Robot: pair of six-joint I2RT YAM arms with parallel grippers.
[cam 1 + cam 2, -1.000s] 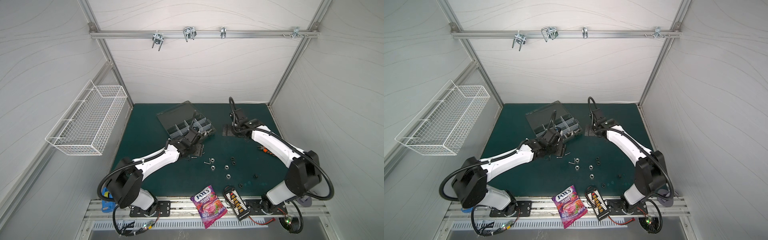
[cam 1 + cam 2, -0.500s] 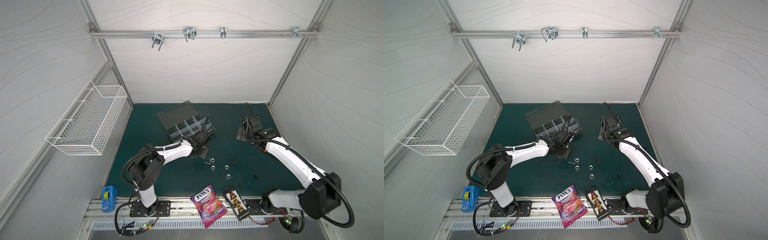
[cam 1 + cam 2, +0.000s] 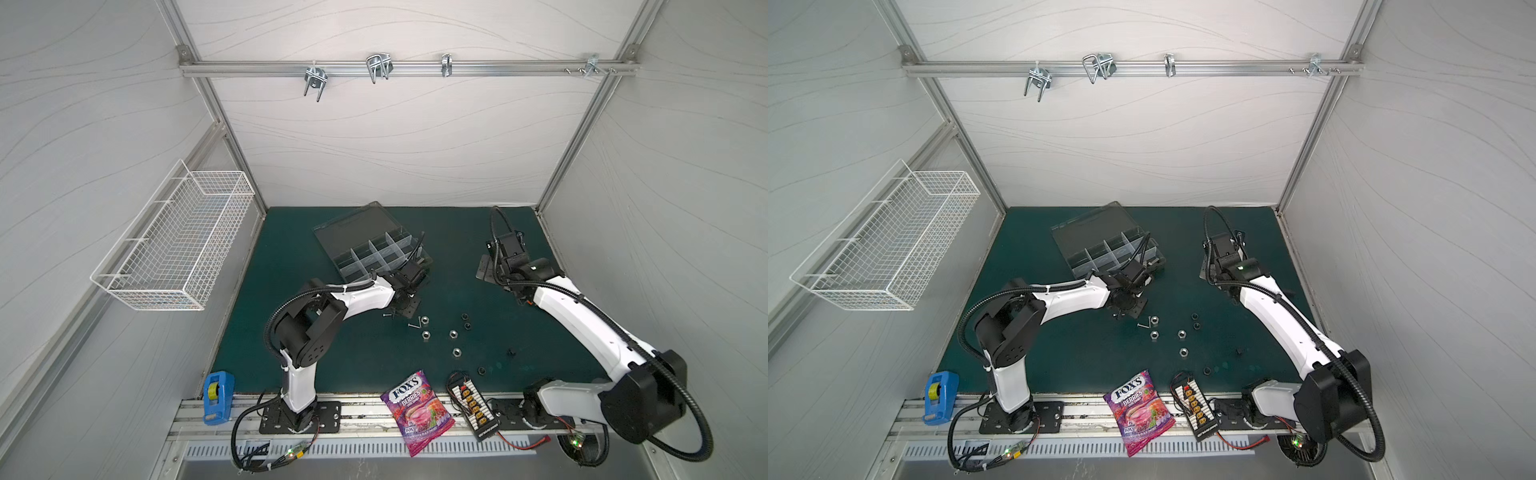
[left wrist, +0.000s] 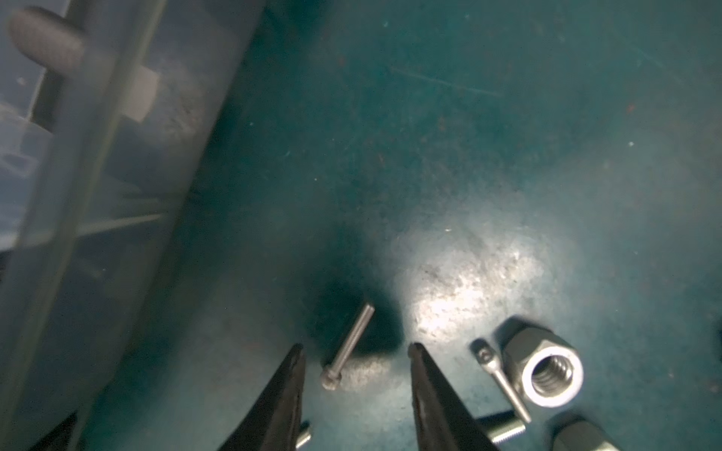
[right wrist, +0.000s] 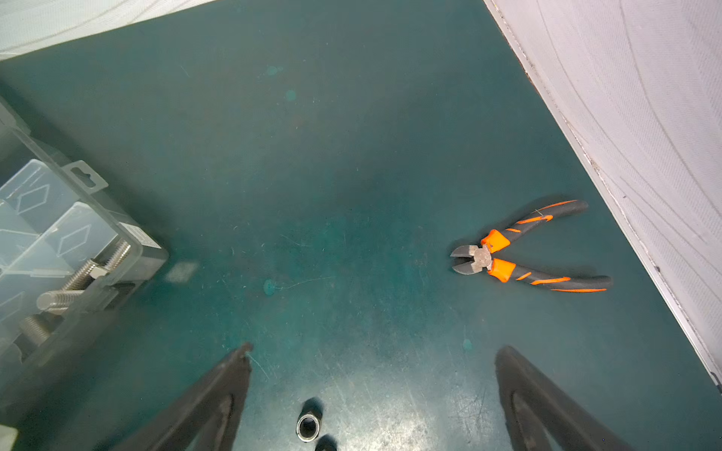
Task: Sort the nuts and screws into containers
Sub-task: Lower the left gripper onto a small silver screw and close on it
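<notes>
Left gripper [image 4: 354, 345] moved in, jaws straddling thin screw [image 4: 349, 344] (untouched).

Box [image 3: 353, 232] at rear centre of mat [image 3: 299, 249], bolts [image 5: 78, 277] in its corner compartment, nuts [image 3: 424, 334] and thin screw [image 4: 347, 347] loose before it, bag [image 3: 417, 411] left of board [image 3: 473, 409] at front edge, tape [image 3: 216, 397] front left, basket [image 3: 178, 245] on left wall.
</notes>
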